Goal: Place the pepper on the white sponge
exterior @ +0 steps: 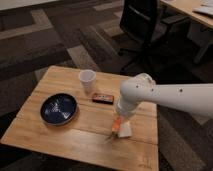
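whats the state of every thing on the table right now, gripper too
gripper: low over the table, near its front edge
pepper: at the gripper, right by the sponge; on it or not, cannot tell
sponge: lying on the table
cup: upright
bowl: right way up
dark packet: lying flat

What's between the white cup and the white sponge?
In the camera view, a small dark flat object lies between the cup and the sponge. The gripper sits at the sponge, by the pepper.
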You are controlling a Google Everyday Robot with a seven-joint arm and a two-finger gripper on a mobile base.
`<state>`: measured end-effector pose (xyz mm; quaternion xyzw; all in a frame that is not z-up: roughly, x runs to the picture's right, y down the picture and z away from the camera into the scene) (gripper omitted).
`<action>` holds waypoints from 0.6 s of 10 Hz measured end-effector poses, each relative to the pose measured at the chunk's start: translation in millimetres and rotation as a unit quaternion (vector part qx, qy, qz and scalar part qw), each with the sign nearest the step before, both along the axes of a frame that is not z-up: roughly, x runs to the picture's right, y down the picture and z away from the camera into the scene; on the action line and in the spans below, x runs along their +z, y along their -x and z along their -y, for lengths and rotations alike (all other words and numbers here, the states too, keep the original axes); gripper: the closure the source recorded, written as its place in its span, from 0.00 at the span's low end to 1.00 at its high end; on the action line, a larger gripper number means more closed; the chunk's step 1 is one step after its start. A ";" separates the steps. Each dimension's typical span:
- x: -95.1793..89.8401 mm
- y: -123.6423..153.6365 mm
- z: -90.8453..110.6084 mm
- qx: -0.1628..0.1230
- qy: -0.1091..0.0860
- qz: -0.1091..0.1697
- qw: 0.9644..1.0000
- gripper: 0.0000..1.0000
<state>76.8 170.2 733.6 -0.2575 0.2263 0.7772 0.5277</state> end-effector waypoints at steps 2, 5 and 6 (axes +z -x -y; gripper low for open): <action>-6.0 -14.3 2.6 -0.019 -0.009 -0.005 1.000 1.00; -14.0 -17.1 2.0 -0.037 -0.014 -0.003 0.999 1.00; -13.8 -14.9 0.2 -0.039 -0.012 -0.001 0.999 1.00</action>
